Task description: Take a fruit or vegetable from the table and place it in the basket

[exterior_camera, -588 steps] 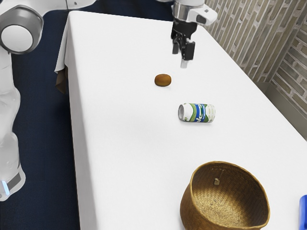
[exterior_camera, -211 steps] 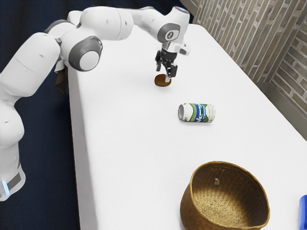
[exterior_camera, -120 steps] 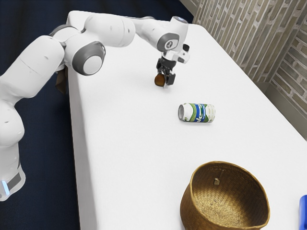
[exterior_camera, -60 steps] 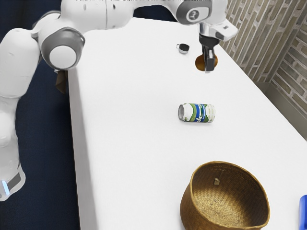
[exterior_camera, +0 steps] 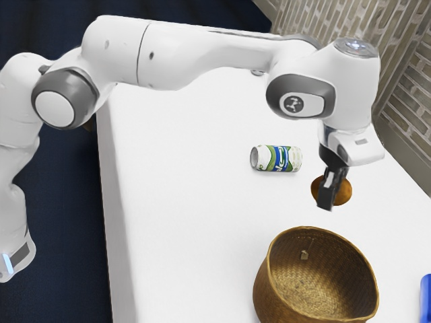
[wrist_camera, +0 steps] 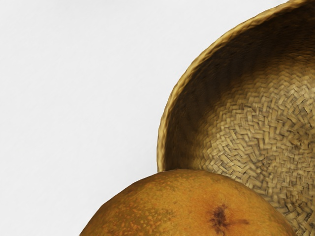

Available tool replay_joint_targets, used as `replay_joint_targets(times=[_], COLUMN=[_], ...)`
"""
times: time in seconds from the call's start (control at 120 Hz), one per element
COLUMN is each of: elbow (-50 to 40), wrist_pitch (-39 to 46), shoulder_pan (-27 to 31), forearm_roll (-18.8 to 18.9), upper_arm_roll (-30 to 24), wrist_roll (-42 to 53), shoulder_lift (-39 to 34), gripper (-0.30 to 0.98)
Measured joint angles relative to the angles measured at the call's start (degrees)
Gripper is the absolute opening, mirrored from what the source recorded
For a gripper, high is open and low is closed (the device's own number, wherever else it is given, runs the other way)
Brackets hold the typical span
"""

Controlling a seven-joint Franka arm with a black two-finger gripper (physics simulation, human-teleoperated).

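Observation:
My gripper (exterior_camera: 330, 192) is shut on the orange-brown fruit (exterior_camera: 343, 191), which shows on both sides of the black fingers, raised above the table. The woven basket (exterior_camera: 268, 286) stands below and nearer the exterior view's lower edge, its mouth facing up. In the wrist view the fruit (wrist_camera: 182, 209) is large and close, with a dark stem spot, and it overlaps part of the basket (wrist_camera: 275, 123), whose rim and woven inside show beyond it.
A green, white and blue can (exterior_camera: 277, 159) lies on its side on the white table (exterior_camera: 188, 202). Something blue (exterior_camera: 425, 298) stands at the exterior view's right edge. A small dark object (exterior_camera: 257, 72) is partly behind the arm at the far end.
My gripper has carried the fruit from the table's far part toward the exterior view's lower right, past the can and close to the basket. Earlier it closed on the fruit and lifted it.

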Motion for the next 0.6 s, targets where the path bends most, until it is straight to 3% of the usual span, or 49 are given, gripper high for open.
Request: replay_joint_targets(times=[0.317, 0.442, 0.6], elbow=[-0.24, -0.18, -0.18], wrist_pitch=[2.05, 2.29, 2.35], shoulder_pan=[-4.36, -5.55, -5.69], forearm_roll=[0.14, 0.94, 1.22], upper_arm_roll=[0.08, 0.09, 0.24], wrist_roll=[0.63, 0.85, 0.95], shoulder_lift=[1.96, 1.95, 1.89], gripper=[0.16, 0.46, 0.61])
